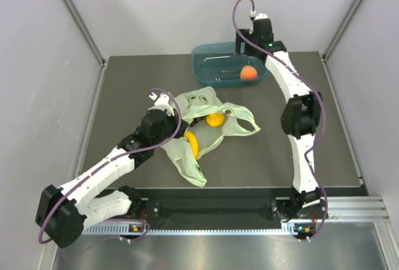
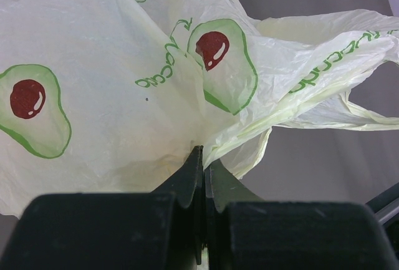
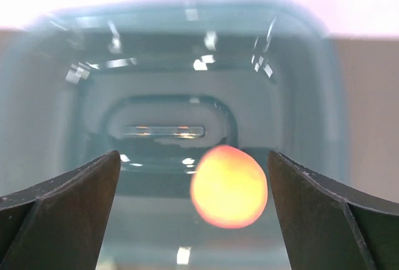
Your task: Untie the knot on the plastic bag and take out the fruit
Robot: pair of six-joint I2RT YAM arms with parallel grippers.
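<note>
Status: unloading step. Top view shows the plastic bag (image 1: 206, 130) slumped at mid-table with its handle strips (image 1: 248, 123) lying loose; I see no knot, though a fold could hide one.

Right gripper (image 3: 193, 155): jaws wide apart, holding nothing, hovering over the teal tub (image 1: 206, 55) at the far edge of the table (image 1: 282, 153). Orange-red peach (image 3: 229, 186) lies on the tub floor beneath the gap between the fingers, so one fruit counts as out.

Left gripper (image 2: 201, 154): closed, fingertips together on a pinch of the bag's avocado-printed film, at the bag's left side.

Remaining in the bag: a round yellow fruit (image 1: 215, 119) near the mouth and a second yellow piece (image 1: 192, 144) lower down, showing bare in the bag's opening. Something dark sits beside the round one; too small to name.

Next move, as I judge it: keep my left pinch as an anchor, bring my right arm back from the tub to the bag mouth and take the round yellow fruit. Thin film will drag along if the fingers catch it
</note>
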